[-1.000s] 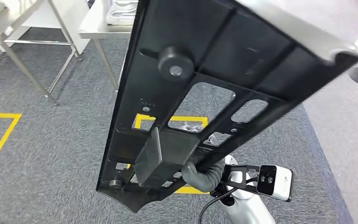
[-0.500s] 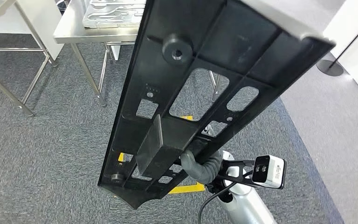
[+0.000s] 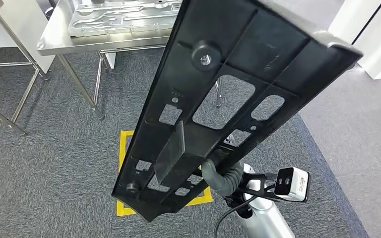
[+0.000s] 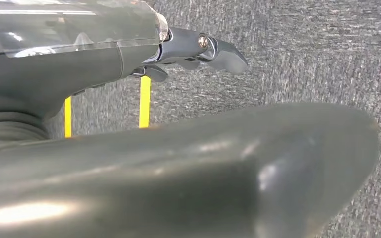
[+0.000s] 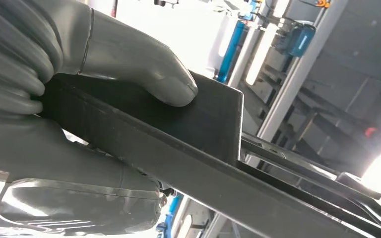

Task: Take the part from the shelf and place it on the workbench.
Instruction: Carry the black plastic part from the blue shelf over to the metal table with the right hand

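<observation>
One black part (image 3: pixel 238 74) in right hand (image 3: pixel 221 178)

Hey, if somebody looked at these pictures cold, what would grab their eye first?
First, the long black part, ribbed with cutouts, slanting across the middle of the head view. The right robot hand grips it near its lower end, the thumb pressed on its boxy block. Behind it, at the upper left, stands a steel workbench with a silvery plate on it, and a yellow floor marking shows on the grey carpet below.
</observation>
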